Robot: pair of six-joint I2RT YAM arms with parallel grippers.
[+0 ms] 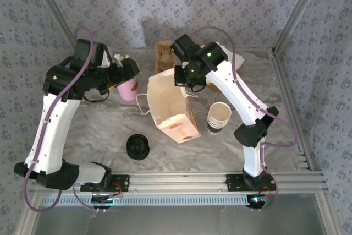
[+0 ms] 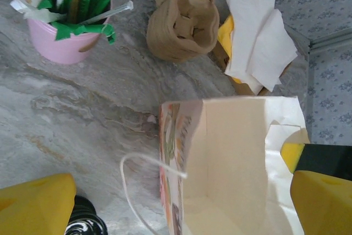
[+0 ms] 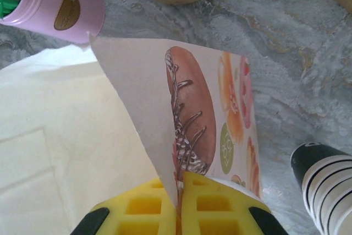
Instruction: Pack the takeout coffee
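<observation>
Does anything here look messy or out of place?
The paper bag mid-table looks askew: its mouth is pulled out of square, with one printed wall pinched between the right fingers. Nothing looks spilled.

Marbled table (image 1: 99,130); on it a paper bag (image 1: 170,105), pink cup of sachets (image 1: 127,89), cup stack (image 1: 219,116), stack of black lids (image 1: 137,147), cardboard carrier (image 1: 163,53)
</observation>
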